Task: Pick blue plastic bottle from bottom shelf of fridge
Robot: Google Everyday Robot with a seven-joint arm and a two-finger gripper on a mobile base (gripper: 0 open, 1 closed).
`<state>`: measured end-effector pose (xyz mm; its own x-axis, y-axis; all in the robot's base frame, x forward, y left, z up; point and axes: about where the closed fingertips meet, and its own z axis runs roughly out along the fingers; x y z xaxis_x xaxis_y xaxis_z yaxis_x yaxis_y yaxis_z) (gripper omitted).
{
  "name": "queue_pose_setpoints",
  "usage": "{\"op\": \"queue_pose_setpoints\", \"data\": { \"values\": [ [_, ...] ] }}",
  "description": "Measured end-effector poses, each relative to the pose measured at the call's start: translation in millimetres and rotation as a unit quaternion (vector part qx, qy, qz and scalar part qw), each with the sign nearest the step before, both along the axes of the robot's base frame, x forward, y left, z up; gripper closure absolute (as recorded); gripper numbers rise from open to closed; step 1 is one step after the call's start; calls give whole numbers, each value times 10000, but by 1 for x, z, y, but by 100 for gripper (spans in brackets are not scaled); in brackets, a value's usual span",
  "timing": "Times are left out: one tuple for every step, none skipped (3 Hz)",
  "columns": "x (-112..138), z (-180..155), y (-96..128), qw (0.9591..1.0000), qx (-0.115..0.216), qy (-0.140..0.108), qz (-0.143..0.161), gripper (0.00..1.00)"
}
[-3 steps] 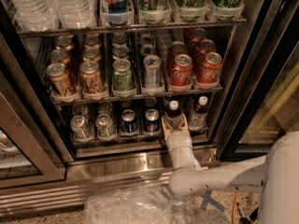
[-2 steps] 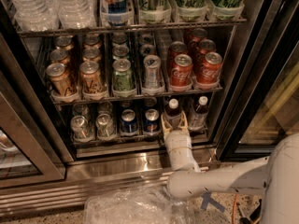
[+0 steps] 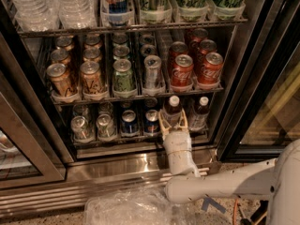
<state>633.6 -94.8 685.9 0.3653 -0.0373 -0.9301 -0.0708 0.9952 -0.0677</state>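
Observation:
Two small dark bottles with white caps stand at the right end of the bottom shelf (image 3: 140, 139) of the fridge (image 3: 234, 78). My gripper (image 3: 172, 121) is at the shelf's front, open, with its pale fingers (image 3: 161, 123) on either side of the left bottle (image 3: 173, 108). That bottle looks reddish-brown above the fingers and its label is hidden behind the gripper. The right bottle (image 3: 199, 112) stands free and shows a pale label. I cannot tell which of the two is the blue plastic bottle.
Short blue cans (image 3: 129, 122) and silver cans (image 3: 79, 125) fill the shelf's left lanes. Red cola cans (image 3: 182, 70) sit on the rack above. The open glass door (image 3: 272, 102) is at the right, and crumpled clear plastic (image 3: 126, 207) lies on the floor below.

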Motion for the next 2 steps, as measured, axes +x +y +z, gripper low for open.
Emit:
{"op": "queue_pose_setpoints", "data": {
  "values": [
    [-21, 13, 1, 9994, -211, -31, 270, 100],
    [-45, 21, 1, 9976, -414, 85, 553, 100]
  ]
}}
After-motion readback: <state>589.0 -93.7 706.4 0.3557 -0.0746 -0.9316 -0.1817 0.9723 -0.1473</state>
